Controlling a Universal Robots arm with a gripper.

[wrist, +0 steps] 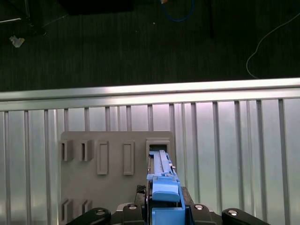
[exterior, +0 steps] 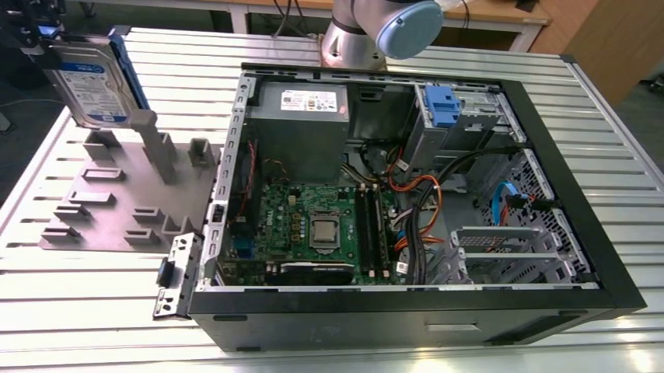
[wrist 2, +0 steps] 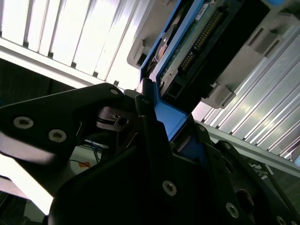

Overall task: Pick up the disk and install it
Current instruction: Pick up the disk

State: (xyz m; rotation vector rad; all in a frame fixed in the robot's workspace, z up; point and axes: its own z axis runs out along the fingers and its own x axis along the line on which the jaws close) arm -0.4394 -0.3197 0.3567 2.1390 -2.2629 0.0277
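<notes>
In the exterior view the disk (exterior: 93, 81), a silver drive with a white-and-blue label and a blue frame, stands upright at the exterior view's far left. Its lower end is level with the tall posts of the grey slotted holder (exterior: 114, 202). My gripper (exterior: 40, 43) grips it from the top corner. In both wrist views the dark fingers (wrist 2: 145, 108) are shut on the blue end handle (wrist: 164, 194) of the disk (wrist 2: 197, 42). Its green circuit side shows in the second wrist view. The holder (wrist: 117, 159) lies straight below.
An open computer case (exterior: 581, 233) lies on the slatted aluminium table (exterior: 83, 311). Inside are a motherboard (exterior: 311, 225), cables, and a grey cage with a blue latch (exterior: 441, 105). The arm's base (exterior: 358, 35) stands behind the case.
</notes>
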